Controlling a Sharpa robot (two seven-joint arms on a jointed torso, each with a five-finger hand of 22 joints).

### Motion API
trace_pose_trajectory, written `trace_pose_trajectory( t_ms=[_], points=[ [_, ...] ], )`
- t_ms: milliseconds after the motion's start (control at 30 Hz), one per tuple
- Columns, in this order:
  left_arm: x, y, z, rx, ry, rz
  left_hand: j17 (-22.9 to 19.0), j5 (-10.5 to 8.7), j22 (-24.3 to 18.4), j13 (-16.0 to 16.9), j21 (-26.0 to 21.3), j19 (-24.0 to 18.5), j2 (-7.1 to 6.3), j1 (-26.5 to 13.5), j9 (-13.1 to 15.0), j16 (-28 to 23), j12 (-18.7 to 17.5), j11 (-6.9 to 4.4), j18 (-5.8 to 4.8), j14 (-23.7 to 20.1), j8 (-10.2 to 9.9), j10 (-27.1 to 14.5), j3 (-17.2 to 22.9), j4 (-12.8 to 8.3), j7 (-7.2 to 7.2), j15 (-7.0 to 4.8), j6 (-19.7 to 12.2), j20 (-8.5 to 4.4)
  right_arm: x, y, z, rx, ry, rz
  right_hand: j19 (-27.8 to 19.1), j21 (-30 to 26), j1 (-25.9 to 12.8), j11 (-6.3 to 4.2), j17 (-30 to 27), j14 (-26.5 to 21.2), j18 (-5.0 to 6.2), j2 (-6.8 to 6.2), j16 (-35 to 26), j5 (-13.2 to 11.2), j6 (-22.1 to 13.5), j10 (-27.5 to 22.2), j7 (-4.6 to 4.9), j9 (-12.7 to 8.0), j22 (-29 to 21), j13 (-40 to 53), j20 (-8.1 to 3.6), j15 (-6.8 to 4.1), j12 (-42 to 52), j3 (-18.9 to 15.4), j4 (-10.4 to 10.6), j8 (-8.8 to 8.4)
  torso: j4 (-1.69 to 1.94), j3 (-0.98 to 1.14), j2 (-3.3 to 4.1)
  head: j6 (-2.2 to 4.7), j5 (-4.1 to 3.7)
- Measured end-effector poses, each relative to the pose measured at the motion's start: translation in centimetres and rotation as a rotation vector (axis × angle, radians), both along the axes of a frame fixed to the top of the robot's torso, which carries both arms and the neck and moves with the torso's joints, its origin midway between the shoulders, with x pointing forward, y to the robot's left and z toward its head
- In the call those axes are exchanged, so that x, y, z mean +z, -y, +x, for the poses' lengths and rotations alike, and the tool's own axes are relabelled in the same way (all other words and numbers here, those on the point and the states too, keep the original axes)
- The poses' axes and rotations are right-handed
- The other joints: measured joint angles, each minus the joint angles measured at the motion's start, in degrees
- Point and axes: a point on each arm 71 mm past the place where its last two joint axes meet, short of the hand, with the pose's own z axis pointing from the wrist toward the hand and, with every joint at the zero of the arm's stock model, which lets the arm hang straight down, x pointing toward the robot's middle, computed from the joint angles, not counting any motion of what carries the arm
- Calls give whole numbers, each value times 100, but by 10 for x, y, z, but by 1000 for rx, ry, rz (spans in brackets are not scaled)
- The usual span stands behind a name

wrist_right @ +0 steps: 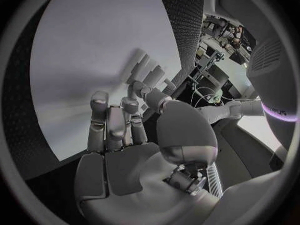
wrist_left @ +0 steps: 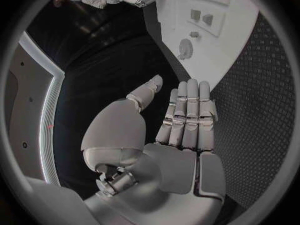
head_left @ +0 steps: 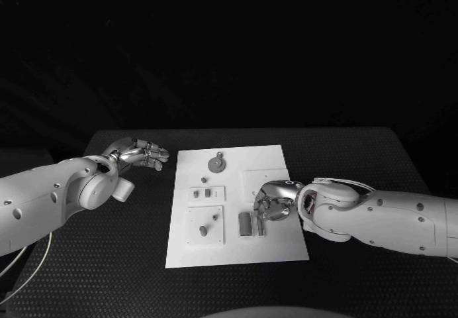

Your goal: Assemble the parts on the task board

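The right silver many-fingered hand [head_left: 272,201] sits just right of the picture's centre in the head view, over the right half of the white rectangular task board [head_left: 237,258], its fingers curled downward toward the board's surface; in the right wrist view the same hand [wrist_right: 119,135] shows its fingers bent over bare white board [wrist_right: 94,50], and whether they pinch anything I cannot tell. Just below and left of this hand in the head view, two small grey upright bar-shaped parts [head_left: 245,224] lie side by side on the board, the nearer one touching or almost touching the fingertips. Further left on the board is a small grey peg [head_left: 202,230] inside a square recess, and above it a pair of small grey blocks [head_left: 201,193] in a smaller rectangular recess. Near the board's upper edge lies a grey round disc part [head_left: 218,163] with a short stem. The left silver many-fingered hand [head_left: 141,156] hangs in the left half of the head view, above the black textured table [head_left: 114,265] and clear of the board's left edge, fingers loosely bent and holding nothing; in the left wrist view its fingers [wrist_left: 187,115] lie straight and close together, thumb apart.
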Motion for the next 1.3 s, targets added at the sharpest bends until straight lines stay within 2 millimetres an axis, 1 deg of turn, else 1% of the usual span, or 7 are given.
trace_pose_trajectory(
  t_ms=[100,267,600,733,1200,1233,1300],
  points=[
    [0,0,0,0,0,0,0,0,0,0,0,0,0,0,0,0,0,0,0,0,0,0,0,0,0,0,0,0,0,0,0,7,8,-6,0,24,11,0,11,7,0,11,0,0,20,0,16,1,0,0,0,6,0,0,0,1,0,0,0,-4,0],
    [0,0,0,0,0,0,0,0,-1,-1,0,0,0,0,0,0,0,0,0,0,0,0,0,0,0,0,0,0,0,2,1,14,25,-21,0,31,31,-11,25,11,1,31,0,0,40,10,0,-3,0,0,0,4,0,0,0,2,0,0,-1,-9,0],
    [0,0,0,-1,-1,0,5,0,4,-5,0,0,22,-22,1,0,0,0,0,0,0,0,0,0,0,0,0,0,-2,2,0,34,53,-37,0,31,31,-20,45,29,1,31,0,0,41,20,-1,5,0,0,0,-8,22,0,0,1,0,0,-1,-9,0],
    [0,0,0,-1,-2,0,5,0,4,-4,0,0,22,-22,1,0,0,0,0,0,0,0,0,0,0,0,0,0,-2,2,0,46,65,-42,0,31,62,-20,54,36,0,0,0,0,42,20,-2,10,0,1,0,-1,22,0,0,24,0,0,-1,-9,0],
    [-1,0,0,-2,-2,0,10,0,8,-4,0,0,22,-22,1,0,0,0,0,21,0,0,0,0,0,21,0,0,-1,4,0,26,83,7,0,31,62,-20,-27,20,1,0,0,0,49,19,-10,-2,0,0,0,-16,22,0,0,34,-1,-3,-1,31,-7],
    [-1,0,0,-2,-2,0,13,0,8,-4,0,0,22,-22,1,0,0,0,0,21,0,0,0,0,0,21,0,0,0,5,1,16,80,23,0,31,59,-20,-52,12,1,-22,0,0,49,19,-10,-9,0,-5,0,-24,22,0,0,34,-1,-5,-1,40,-7],
    [-1,0,0,-1,-2,0,17,0,8,-4,0,0,22,-22,-5,0,0,0,0,21,0,0,0,0,0,21,0,0,1,7,2,-17,62,76,-1,31,-14,-16,-187,-70,1,-166,-4,0,-22,14,13,-41,0,-20,1,-26,20,-44,45,-21,-4,-6,-1,58,-10]
  ],
)
